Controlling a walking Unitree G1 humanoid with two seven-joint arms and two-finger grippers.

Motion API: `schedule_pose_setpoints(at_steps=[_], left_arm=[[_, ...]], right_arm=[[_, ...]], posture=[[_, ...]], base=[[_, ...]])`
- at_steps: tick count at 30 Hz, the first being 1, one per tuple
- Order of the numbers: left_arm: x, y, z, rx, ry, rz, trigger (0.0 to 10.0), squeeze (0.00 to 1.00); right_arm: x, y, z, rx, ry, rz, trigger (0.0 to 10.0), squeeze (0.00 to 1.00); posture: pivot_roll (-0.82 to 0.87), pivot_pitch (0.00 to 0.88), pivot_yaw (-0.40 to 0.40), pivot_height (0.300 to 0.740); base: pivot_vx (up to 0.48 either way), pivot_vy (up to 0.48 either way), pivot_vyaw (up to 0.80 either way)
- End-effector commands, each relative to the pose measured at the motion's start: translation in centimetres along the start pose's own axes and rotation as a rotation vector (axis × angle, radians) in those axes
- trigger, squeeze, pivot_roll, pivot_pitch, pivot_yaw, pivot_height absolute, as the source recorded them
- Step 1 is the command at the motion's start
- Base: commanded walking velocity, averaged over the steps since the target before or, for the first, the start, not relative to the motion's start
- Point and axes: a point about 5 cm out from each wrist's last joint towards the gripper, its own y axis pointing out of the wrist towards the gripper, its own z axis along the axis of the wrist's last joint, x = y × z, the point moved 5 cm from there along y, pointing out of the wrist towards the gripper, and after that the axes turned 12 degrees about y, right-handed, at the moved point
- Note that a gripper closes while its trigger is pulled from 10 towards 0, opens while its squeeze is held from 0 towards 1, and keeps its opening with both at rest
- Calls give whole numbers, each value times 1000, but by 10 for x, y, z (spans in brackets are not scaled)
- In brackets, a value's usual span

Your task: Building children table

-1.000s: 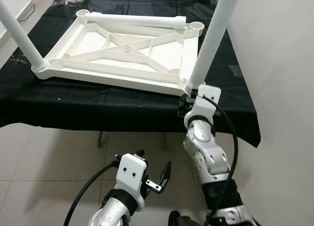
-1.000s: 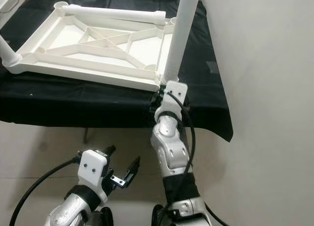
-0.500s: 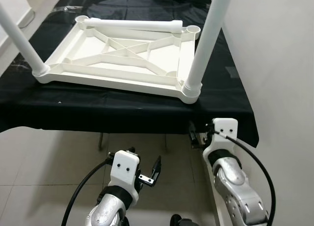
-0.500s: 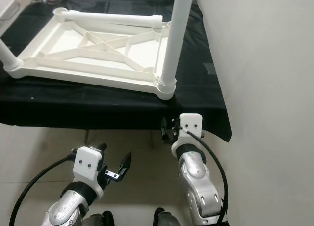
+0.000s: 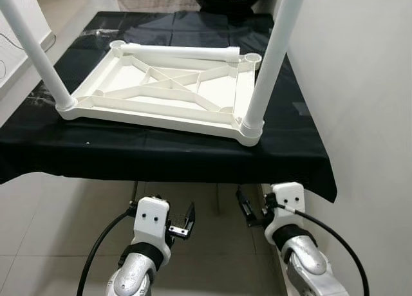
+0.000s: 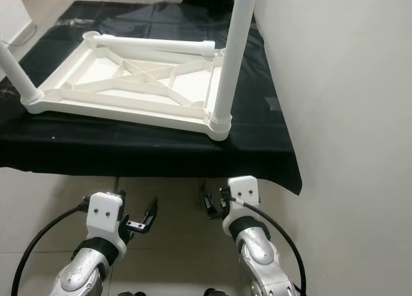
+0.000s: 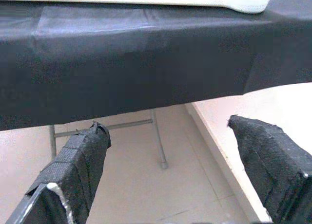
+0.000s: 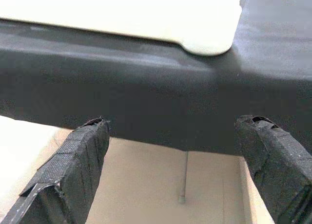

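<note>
Black-draped work table [image 5: 161,157] bears upturned white tabletop [image 5: 164,93], two legs upright; both grippers below edge, jaws open

Head views are bright, evenly lit and sharp, no motion blur. The black matte cloth [image 5: 161,151] shows faint sheen near the far edge. The white plastic tabletop frame [image 5: 161,93] sits near clipping. Wrist views are softer, though the black padded fingers [image 7: 73,170] are fairly sharp, the white frame corner [image 8: 209,34] blown out.
</note>
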Motion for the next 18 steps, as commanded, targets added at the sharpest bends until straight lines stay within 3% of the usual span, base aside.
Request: schedule_pose_setpoints(at_steps=[1, 4, 11, 18], left_arm=[[-1, -1, -7, -21, 4, 11, 10000, 0], [-1, 0, -7, -21, 4, 11, 10000, 0], [-1, 3, -9, -22, -9, 19, 10000, 0], [-4, 4, -12, -41, -34, 36, 10000, 0]], right_arm=[[2, -1, -5, -7, 2, -1, 10000, 0], [2, -1, -5, -5, 2, -3, 10000, 0], [7, 2, -6, 0, -5, -7, 10000, 0], [8, 1, -9, -10, -13, -5, 10000, 0]], posture=[[68, 135, -28, 740], [68, 134, -27, 740], [62, 139, -30, 740], [59, 145, -28, 740]], base=[[0, 0, 0], [0, 0, 0], [360, -199, 0], [0, 0, 0]])
